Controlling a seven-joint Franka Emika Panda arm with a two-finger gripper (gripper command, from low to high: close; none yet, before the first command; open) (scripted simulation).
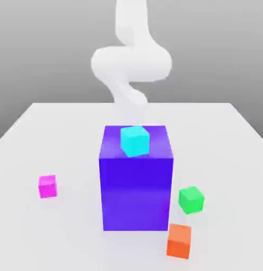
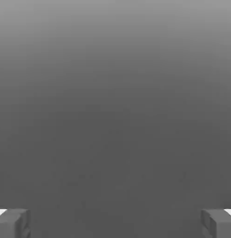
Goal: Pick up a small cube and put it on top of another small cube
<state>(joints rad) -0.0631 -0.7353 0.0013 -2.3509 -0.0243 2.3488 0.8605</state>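
**Four small cubes around a big block, robot arm behind**

A white bench carries a tall blue-purple block with a cyan cube on top. The pink cube sits alone on the bench, well off toward the exterior view's left. The green cube rests near the block's other side, with an orange cube just in front of it. In the hand view, the hand is wide open and holds nothing.

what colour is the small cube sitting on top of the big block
Cyan: the small cyan cube on the big blue-purple block, clearest in the exterior view.
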